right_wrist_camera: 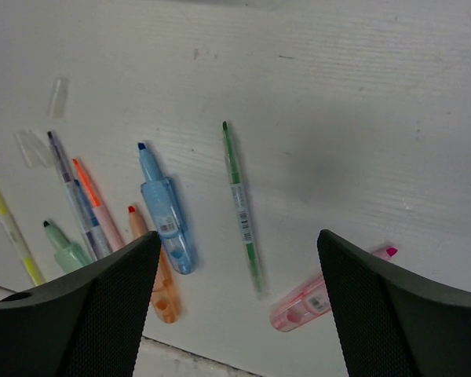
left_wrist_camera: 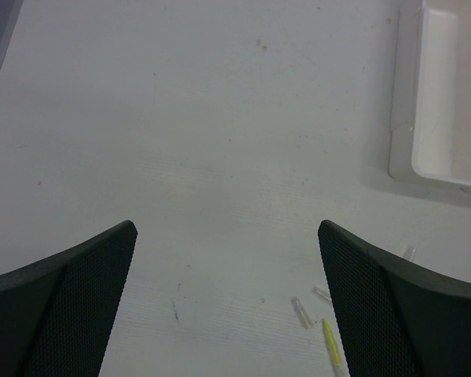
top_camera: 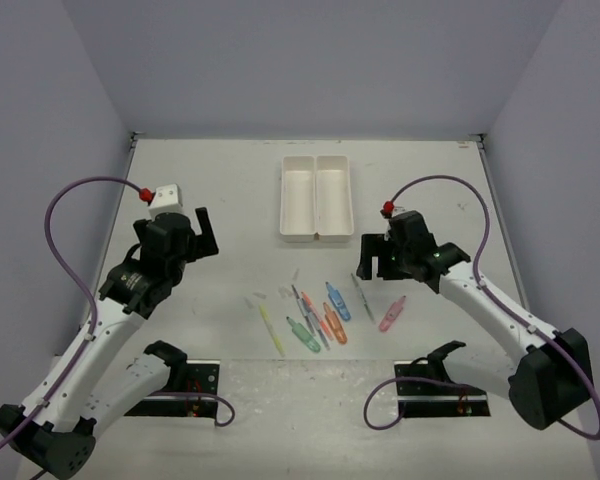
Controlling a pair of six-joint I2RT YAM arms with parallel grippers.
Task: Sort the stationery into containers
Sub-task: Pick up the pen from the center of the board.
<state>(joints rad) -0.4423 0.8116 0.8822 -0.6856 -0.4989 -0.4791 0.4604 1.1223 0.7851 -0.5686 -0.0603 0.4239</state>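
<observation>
right claw (right_wrist_camera: 237, 236) spread wide over green pen (right_wrist_camera: 235, 182)

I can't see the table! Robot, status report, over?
Left claw open, right claw open, both empty. Colourful plastic pens unsorted. White rectangular plastic tray empty. Nothing blocking.

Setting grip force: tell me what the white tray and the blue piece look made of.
The white tray looks like moulded plastic: smooth, faintly glossy, thin rounded walls. The blue piece is probably translucent plastic: shiny see-through shell, barcode label.
</observation>
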